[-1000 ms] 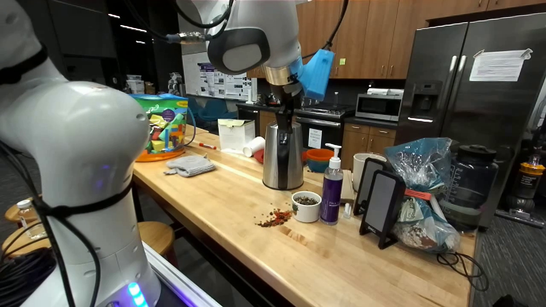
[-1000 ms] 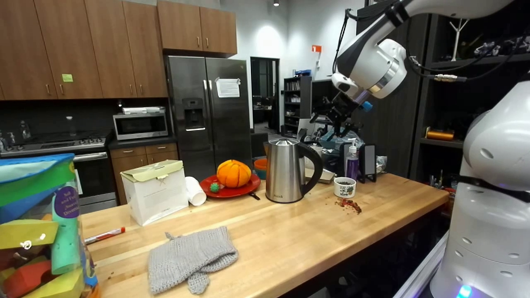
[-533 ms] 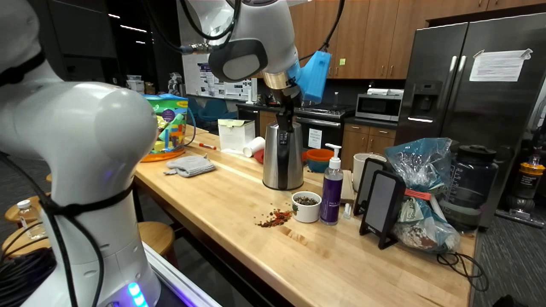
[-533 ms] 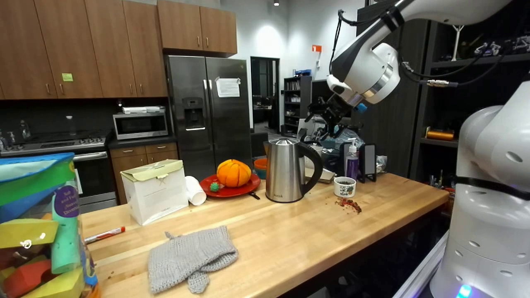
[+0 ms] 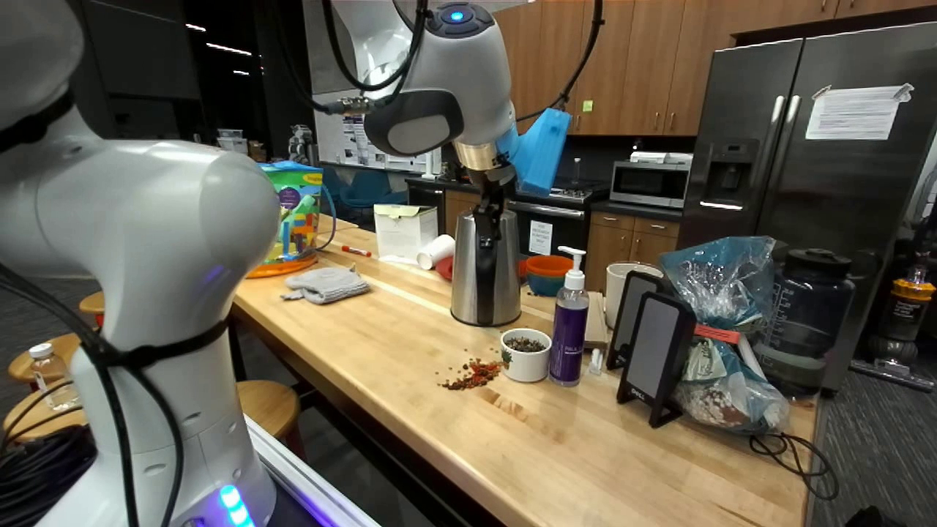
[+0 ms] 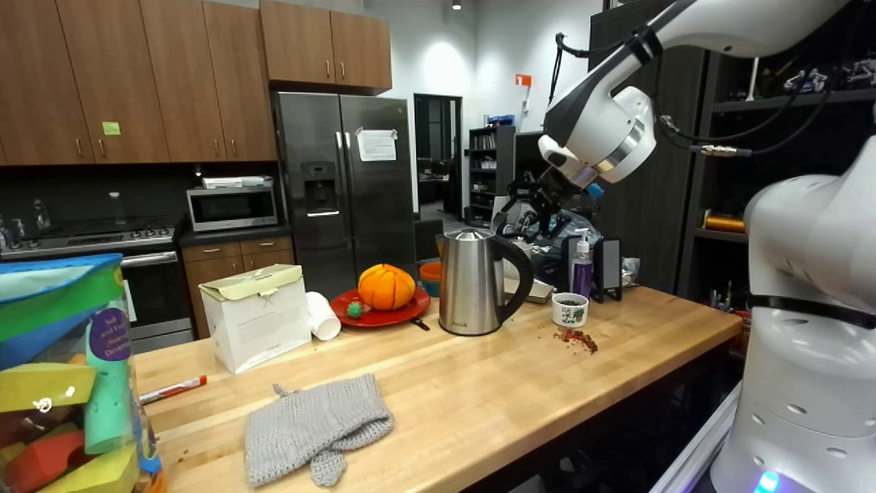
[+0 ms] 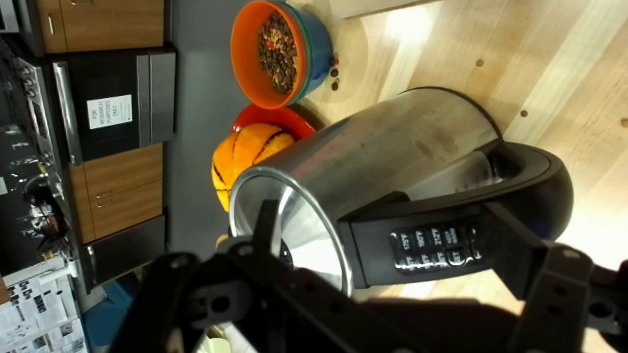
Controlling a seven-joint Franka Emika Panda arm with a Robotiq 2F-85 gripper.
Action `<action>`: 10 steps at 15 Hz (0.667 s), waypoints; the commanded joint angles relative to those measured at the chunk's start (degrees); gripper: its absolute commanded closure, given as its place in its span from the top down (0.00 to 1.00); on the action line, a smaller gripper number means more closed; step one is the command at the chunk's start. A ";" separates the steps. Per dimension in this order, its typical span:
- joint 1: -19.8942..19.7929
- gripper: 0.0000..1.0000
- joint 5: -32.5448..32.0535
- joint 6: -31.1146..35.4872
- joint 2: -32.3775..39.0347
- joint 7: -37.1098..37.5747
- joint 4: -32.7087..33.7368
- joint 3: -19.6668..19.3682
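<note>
A steel kettle [image 6: 471,284] with a black handle [image 6: 525,274] stands upright on the wooden counter. It shows in both exterior views, also here [image 5: 461,285]. My gripper [image 6: 525,226] is open and empty, just above the handle's top on the handle side. In the wrist view the kettle [image 7: 407,132] lies sideways in the picture. The open fingers [image 7: 387,238] appear either side of the handle's button panel [image 7: 436,245], one over the lid and one over the lower handle. I cannot tell whether either finger touches the kettle.
A white cup of spices [image 6: 570,311], spilled spices [image 5: 476,373] and a purple pump bottle [image 5: 569,329] stand near the kettle. Stacked bowls [image 7: 319,49] and a red plate [image 6: 335,308] with an orange pumpkin [image 6: 387,287] are behind. A white box [image 6: 260,322] and grey cloth [image 6: 315,424] lie further along.
My gripper has moved down and closer to the kettle's handle, staying open. The arm has leaned forward with it. The kettle and the other things have not moved.
</note>
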 commanded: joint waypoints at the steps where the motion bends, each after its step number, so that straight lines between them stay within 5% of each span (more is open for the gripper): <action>1: 3.79 1.00 -1.05 1.35 0.09 0.00 0.00 -4.24; 10: 9.80 1.00 -1.06 4.20 -0.53 -0.01 0.13 -10.28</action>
